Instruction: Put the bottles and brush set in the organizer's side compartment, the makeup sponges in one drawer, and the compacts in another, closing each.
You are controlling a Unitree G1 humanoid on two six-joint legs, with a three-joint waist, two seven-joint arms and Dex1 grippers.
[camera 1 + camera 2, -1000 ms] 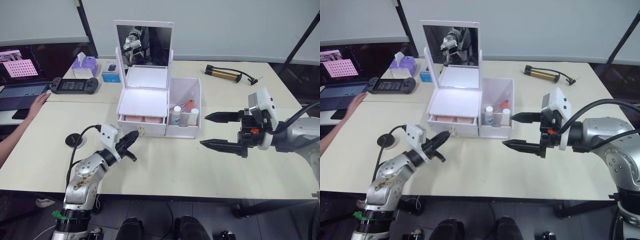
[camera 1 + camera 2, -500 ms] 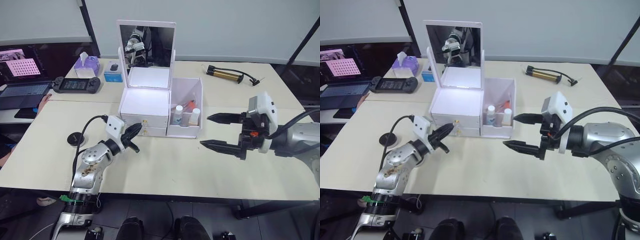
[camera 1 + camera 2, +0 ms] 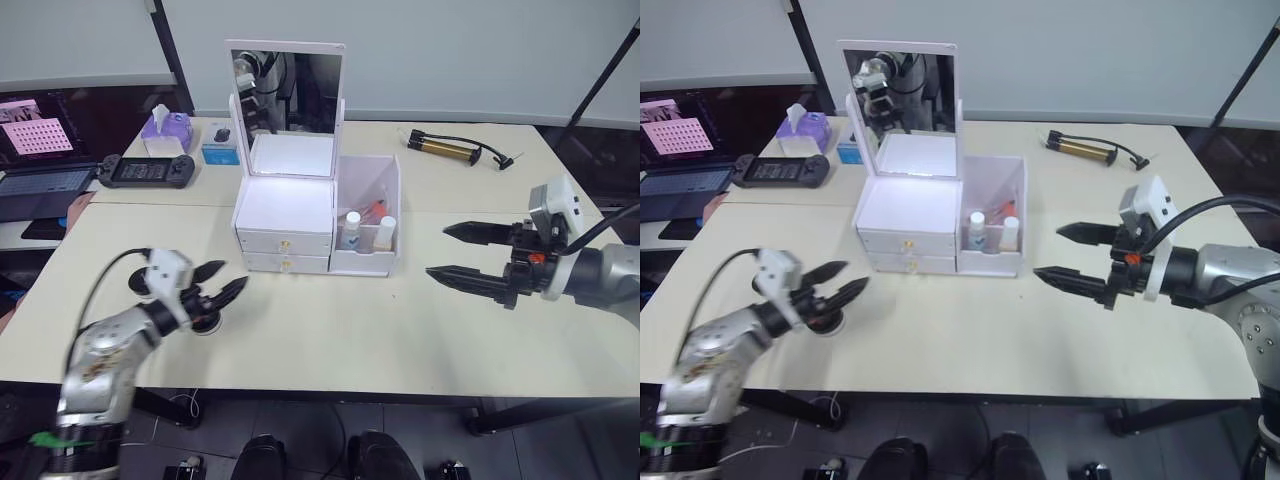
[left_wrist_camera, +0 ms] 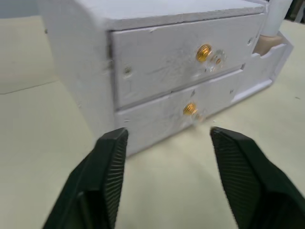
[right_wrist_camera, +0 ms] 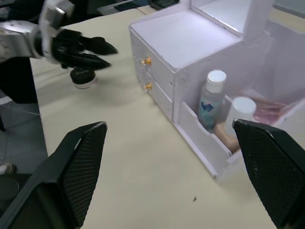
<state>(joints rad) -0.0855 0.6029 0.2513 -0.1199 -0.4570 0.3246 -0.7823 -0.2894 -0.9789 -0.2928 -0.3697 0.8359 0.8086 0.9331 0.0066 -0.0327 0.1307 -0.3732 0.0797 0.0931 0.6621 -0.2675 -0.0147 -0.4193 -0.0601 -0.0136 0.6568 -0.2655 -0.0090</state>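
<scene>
The white makeup organizer (image 3: 300,215) stands mid-table with its mirror (image 3: 288,92) raised and both front drawers (image 4: 186,76) pushed flush — gold knobs (image 4: 204,51) facing the near edge. In its right-hand side compartment (image 3: 372,225) two white-capped bottles (image 5: 209,99) stand upright beside a pink item. The left gripper (image 3: 215,285) hovers over the table near and left of the drawers, fingers apart and empty, with a small black round object (image 5: 82,76) on the table beneath it. The right gripper (image 3: 462,252) hangs well to the right of the organizer — fingers spread wide, holding nothing. A hand pump (image 3: 445,148) lies at the far right.
</scene>
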